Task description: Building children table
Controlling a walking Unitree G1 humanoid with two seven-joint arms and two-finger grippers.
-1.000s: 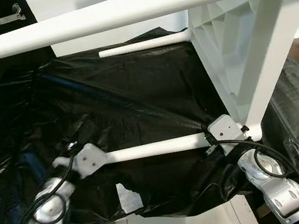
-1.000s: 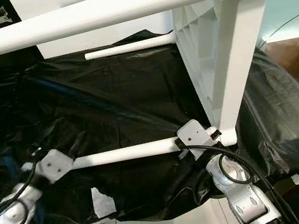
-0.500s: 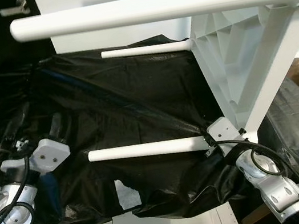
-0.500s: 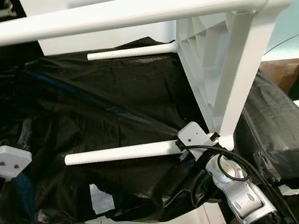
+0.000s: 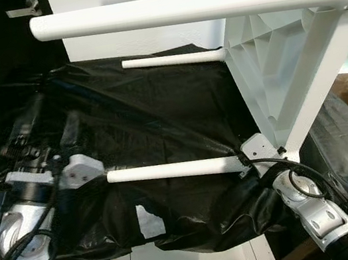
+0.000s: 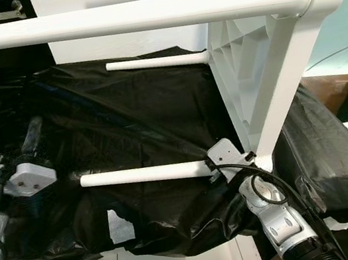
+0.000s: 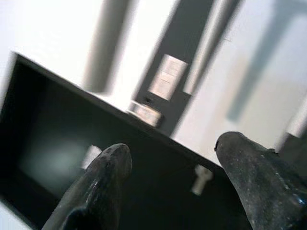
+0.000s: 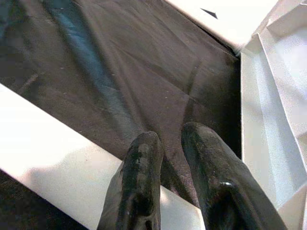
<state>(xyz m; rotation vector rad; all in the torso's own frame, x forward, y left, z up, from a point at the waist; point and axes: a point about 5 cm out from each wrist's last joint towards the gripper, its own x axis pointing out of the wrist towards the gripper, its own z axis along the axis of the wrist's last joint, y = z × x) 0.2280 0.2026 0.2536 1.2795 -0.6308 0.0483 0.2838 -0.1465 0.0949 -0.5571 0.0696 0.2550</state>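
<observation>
Table [image 5: 285,70] lies tipped on black sheeting [image 5: 153,127]. Right hand [image 8: 170,143], nearly closed, is pressed against lower leg [image 5: 167,170]. Left hand [image 7: 172,158] is spread wide, empty.

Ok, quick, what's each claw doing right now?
Left claw: open, holding nothing.
Right claw: fingers nearly together at the lower table leg; a grip cannot be told.

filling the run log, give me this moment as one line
stage: table legs fitted | right gripper: at lowest leg base | left gripper: open, off the leg | table: on its side
</observation>
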